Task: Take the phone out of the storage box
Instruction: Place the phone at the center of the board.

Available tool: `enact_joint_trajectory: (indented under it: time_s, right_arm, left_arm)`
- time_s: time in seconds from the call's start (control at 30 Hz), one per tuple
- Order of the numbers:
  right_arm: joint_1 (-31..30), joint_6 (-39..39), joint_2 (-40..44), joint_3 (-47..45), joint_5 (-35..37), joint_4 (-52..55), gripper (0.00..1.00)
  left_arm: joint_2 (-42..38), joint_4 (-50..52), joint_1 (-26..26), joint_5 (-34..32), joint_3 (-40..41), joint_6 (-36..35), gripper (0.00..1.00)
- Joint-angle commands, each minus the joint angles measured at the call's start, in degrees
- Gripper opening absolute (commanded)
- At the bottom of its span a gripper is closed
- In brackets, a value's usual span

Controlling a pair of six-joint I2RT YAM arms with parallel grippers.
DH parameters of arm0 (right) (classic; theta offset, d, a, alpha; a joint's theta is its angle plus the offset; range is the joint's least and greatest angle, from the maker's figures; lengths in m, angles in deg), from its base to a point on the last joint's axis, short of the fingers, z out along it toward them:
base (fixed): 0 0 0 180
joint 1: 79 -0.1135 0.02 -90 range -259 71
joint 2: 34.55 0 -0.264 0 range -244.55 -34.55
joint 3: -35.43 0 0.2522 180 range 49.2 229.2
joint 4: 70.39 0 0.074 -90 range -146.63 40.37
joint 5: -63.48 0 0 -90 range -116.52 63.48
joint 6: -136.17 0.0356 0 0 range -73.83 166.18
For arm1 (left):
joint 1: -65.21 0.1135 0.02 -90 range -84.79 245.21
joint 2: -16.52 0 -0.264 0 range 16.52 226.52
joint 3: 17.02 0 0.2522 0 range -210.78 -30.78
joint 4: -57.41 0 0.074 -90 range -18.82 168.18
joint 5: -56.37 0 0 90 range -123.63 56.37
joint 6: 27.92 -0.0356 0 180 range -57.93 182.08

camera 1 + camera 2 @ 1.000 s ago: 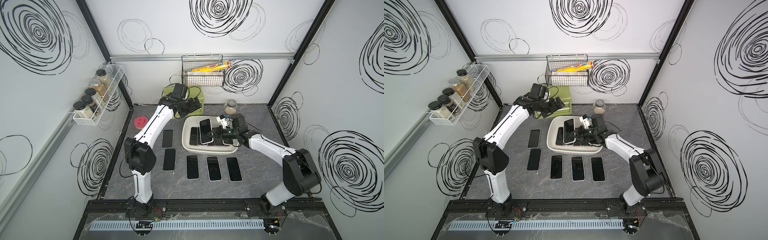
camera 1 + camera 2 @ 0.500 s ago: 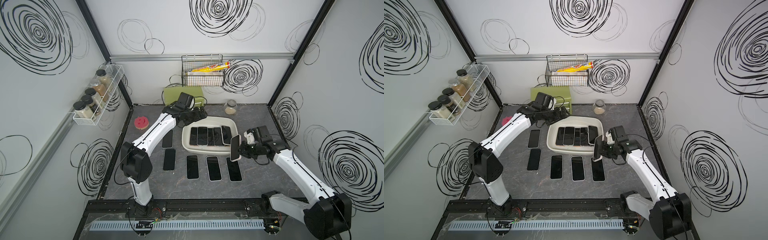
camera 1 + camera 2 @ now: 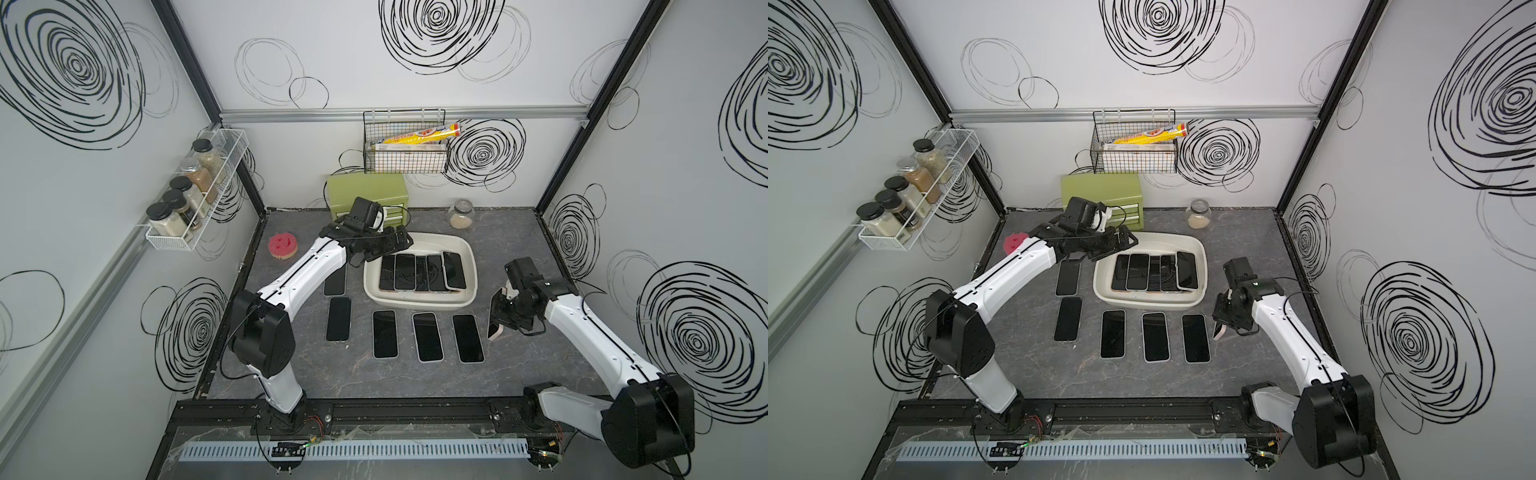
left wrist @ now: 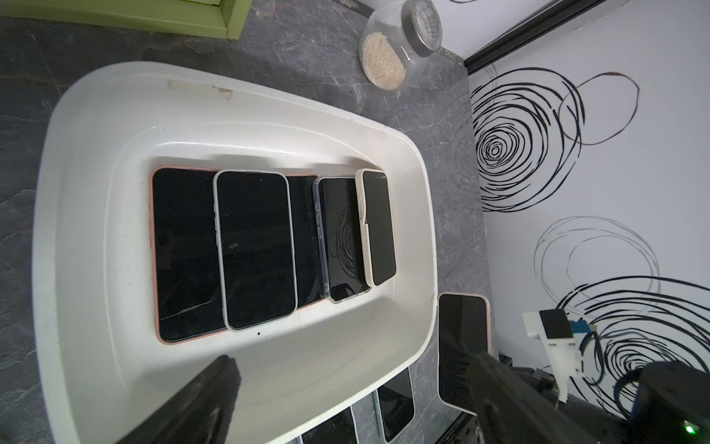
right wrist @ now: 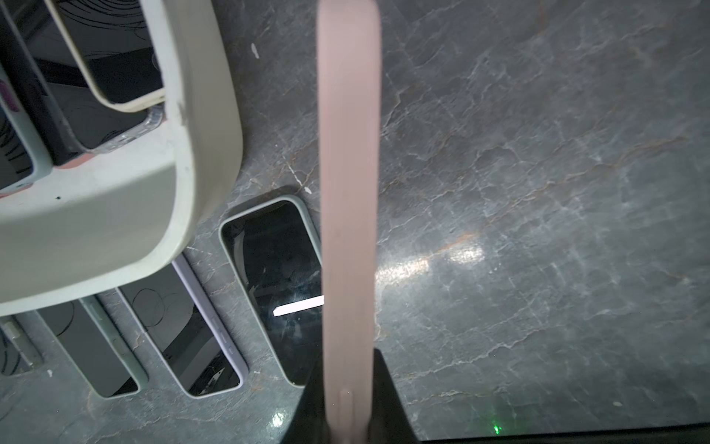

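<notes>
Right of the storage box (image 3: 417,302), the right gripper (image 3: 498,322) clamps a pink phone (image 5: 347,192) (mostly hidden, seen edge-on), wrist bent downward; the left gripper (image 3: 392,246) hovers wide-spread over its rim.

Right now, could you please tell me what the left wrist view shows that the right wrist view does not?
Only the left wrist view: the round glass jar of pale grains, the green two-drawer chest's corner, and all five dark-screened phones inside the shallow white plastic tub. Only the right wrist view: a close-up of the pink-cased phone's thin edge. Both: the tub's rim, that pink-cased phone, and phones lying flat on the grey marbled tabletop.
</notes>
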Motion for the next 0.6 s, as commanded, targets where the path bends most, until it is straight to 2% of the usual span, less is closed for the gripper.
enact_joint_trajectory:
  time_s: [0.0, 0.23, 0.43, 0.5, 0.57]
  right_arm:
    - [1.71, -3.52, -3.8, 4.06, 1.92, -6.67, 0.0]
    - [7.12, -13.34, -17.16, 12.99, -1.08, -12.41, 0.0]
    - [10.56, -21.68, -25.11, 18.27, -4.54, -16.1, 0.0]
    - [12.4, -24.13, -26.86, 18.99, -8.6, -17.56, 0.0]
    - [13.77, -26.06, -28.29, 19.53, -9.77, -18.58, 0.0]
  left_arm:
    - [-1.57, -2.89, 1.33, 2.23, 1.73, -2.17, 0.99]
    - [-2.51, -3.63, 1.8, 2.16, 4.42, -2.37, 0.99]
    - [-2.79, -3.22, 2.49, 1.32, 4.72, -2.85, 0.99]
    - [-2.8, -2.68, 2.73, 0.8, 4.62, -3.38, 0.99]
    - [-2.78, -2.21, 2.91, 0.19, 4.62, -3.65, 0.99]
